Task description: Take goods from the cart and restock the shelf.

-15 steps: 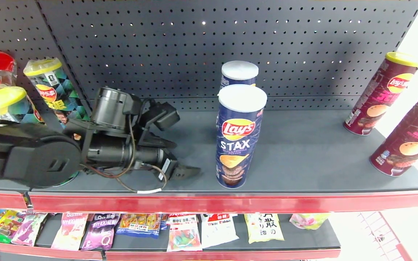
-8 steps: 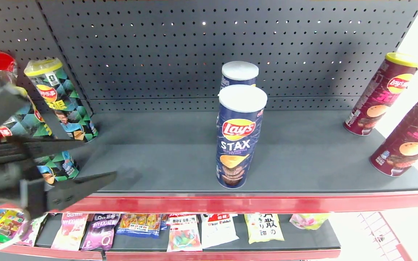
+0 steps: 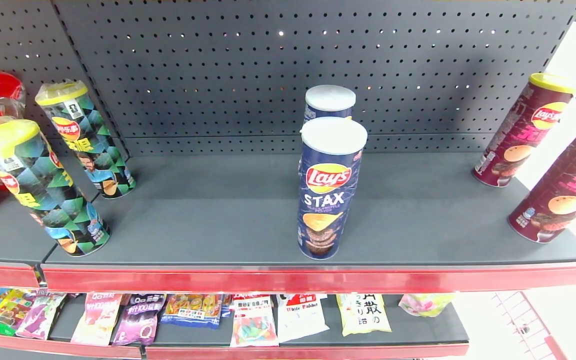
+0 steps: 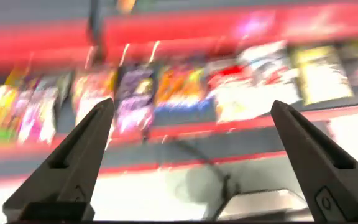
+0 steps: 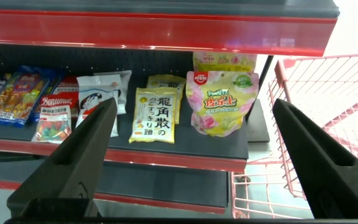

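**Left gripper** [image 4: 192,104]: my jaws are spread wide with nothing between them. Through the gap, ahead of the fingertips, lies a blurred row of coloured snack packets [image 4: 185,87] on a lower shelf board. They are too smeared to tell apart.

**Right gripper** [image 5: 194,102]: my jaws are spread wide and hold nothing.
- A flat yellow packet with dark lettering [image 5: 156,115] is straight ahead between the fingers.
- A pink-and-green soft pouch [image 5: 222,102] stands just beside the yellow packet, also between the fingers, on the same lower board.
- A white plastic packet [image 5: 95,96] is partly hidden behind one finger.
- The pink wire cart [image 5: 328,124] is beyond the other finger, just beside the shelf's end. I cannot tell what it holds.
- The grey metal shelf with red front lip [image 5: 160,31] has its lip running across beyond both fingertips.

**Upper board, head view:** this board is over the one my right jaws face.
- A blue cylindrical chip can with white lid [image 3: 330,200] stands upright near the front lip.
- A second blue can [image 3: 329,102] stands upright directly behind the first. I cannot tell whether they touch.
- Two green-patterned cans with yellow lids [image 3: 43,187] stand toward my left, well apart from the blue pair.
- Two maroon cans with yellow lids [image 3: 523,130] stand toward my right, also well apart from the blue pair.
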Tool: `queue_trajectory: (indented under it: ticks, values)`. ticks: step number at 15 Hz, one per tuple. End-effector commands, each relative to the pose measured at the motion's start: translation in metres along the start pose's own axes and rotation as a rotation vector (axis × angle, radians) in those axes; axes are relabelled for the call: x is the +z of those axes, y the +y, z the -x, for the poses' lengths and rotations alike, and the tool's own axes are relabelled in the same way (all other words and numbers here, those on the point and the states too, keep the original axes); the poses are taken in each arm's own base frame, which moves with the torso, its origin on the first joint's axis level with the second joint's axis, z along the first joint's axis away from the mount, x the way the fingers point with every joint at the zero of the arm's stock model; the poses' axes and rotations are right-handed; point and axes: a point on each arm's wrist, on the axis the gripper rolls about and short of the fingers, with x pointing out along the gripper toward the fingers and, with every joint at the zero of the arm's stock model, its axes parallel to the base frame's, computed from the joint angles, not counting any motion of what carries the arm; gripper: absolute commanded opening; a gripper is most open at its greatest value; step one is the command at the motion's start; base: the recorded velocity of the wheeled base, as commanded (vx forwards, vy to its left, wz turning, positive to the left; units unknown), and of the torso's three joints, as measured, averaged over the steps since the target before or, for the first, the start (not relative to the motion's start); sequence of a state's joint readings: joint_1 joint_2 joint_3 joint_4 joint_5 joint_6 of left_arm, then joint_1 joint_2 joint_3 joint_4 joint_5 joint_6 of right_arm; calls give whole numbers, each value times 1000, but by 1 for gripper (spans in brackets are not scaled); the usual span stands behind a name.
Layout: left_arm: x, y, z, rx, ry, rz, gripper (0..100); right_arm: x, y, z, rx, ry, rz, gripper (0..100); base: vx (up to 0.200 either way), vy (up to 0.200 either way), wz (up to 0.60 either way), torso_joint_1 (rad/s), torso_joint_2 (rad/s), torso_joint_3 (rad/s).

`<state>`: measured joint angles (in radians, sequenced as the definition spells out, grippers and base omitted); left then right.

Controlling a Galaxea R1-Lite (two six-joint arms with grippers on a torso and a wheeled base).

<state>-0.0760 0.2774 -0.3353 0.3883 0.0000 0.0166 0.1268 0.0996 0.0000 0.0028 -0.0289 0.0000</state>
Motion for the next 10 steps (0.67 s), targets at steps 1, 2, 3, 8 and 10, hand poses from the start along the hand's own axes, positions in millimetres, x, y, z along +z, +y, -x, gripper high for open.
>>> queue_trajectory:
  ticks: [1,2,3,8,10]
  values:
    - [-44,-1,-10,27,-154,8,100,0,0,0,0,0,0,100,0,0,0,0,0,0]
    - [-46,-2,-17,-1,-228,4,100,0,0,0,0,0,2,100,0,0,0,0,0,0]
    - [-52,-2,-23,-6,-248,12,100,0,0,0,0,0,2,100,0,0,0,0,0,0]
    - [-53,-3,-23,78,-247,48,100,1,0,0,-1,-3,20,100,0,0,0,0,0,0]
    - [-53,-2,-23,152,-249,64,100,1,0,0,-3,-3,20,100,0,0,0,0,0,0]
